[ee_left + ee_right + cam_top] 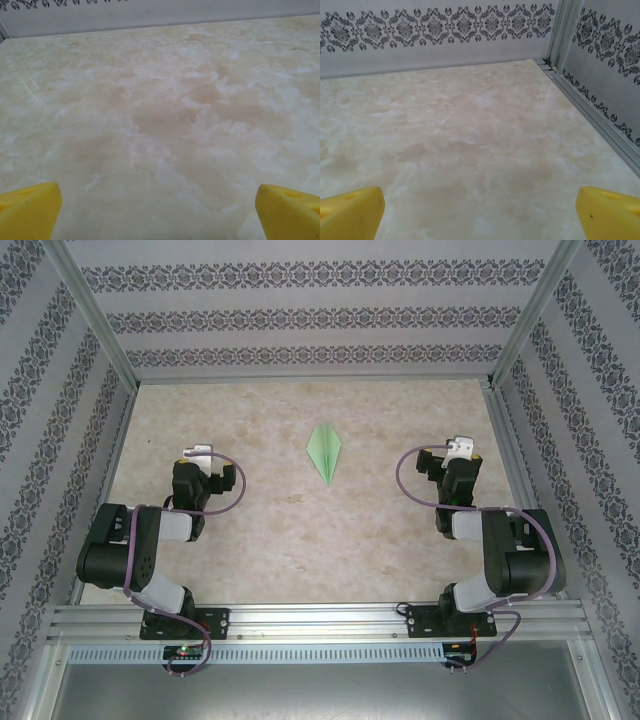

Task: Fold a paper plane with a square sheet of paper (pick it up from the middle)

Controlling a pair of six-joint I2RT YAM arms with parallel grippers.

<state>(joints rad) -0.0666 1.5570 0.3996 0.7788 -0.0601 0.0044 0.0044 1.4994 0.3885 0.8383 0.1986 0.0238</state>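
Folded paper plane (325, 452) on the table (300, 550), midway between left gripper (160, 212) and right gripper (480, 212), long axis running far-to-near (point apparently toward the near edge); both jaws spread wide, holding nothing; neither arm clearly nearer

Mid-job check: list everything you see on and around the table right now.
paper plane: one, pale green, flat on the table's middle, between the arms, touching neither.
table: one, beige marbled top.
walls: three, white with grey ornamental bands, far and side edges.
metal rail: silver, near edge, carrying both bases.
left arm: one, black, bent; left gripper: yellow fingers, open, holding nothing.
right arm: one, black, bent; right gripper: yellow fingers, open, holding nothing.
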